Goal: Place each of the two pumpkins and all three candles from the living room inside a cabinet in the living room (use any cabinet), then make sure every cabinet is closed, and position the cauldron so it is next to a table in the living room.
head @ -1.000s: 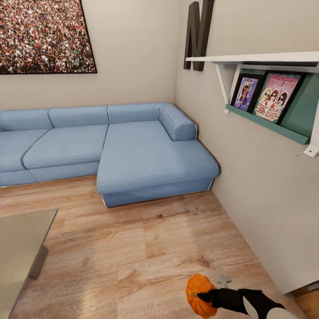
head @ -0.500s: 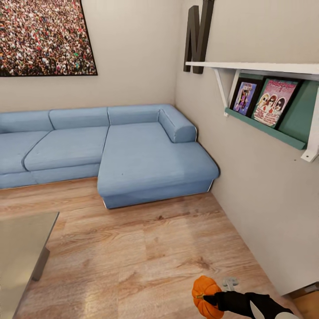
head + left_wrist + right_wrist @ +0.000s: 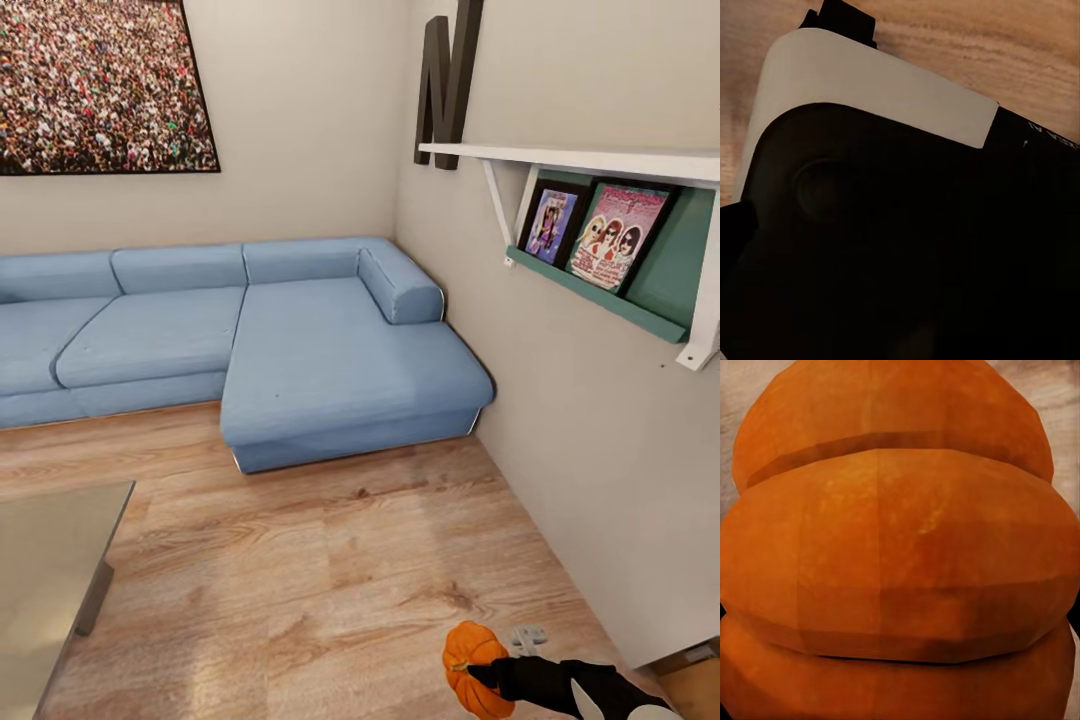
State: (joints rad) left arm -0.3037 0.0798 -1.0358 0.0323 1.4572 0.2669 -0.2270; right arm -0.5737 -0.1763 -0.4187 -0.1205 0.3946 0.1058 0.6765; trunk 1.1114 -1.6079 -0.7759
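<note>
Pumpkin [image 3: 476,668] held off the floor [image 3: 320,580], low and near the wall [image 3: 600,480], well apart from the sofa [image 3: 330,360]. Right gripper [image 3: 488,673] clamped on pumpkin, black fingers [image 3: 520,678] wrapped across its near side, small grey part of the gripper just beyond. Orange ribs [image 3: 900,555] pressed right up against the right wrist camera. Left gripper: cannot tell whether spread or clamped; left wrist camera looks at a black and white robot shell [image 3: 885,97] over wood planks. Sofa in the corner, crowd poster [image 3: 100,85] above it, big dark letter [image 3: 448,75] on the adjoining wall beyond the sofa's chaise end. White shelf [image 3: 580,160] with a teal ledge [image 3: 600,295] and two framed prints [image 3: 590,230], farther along that wall from the sofa. Glass table [image 3: 50,580] in front of the sofa, far across the floor from pumpkin.
</note>
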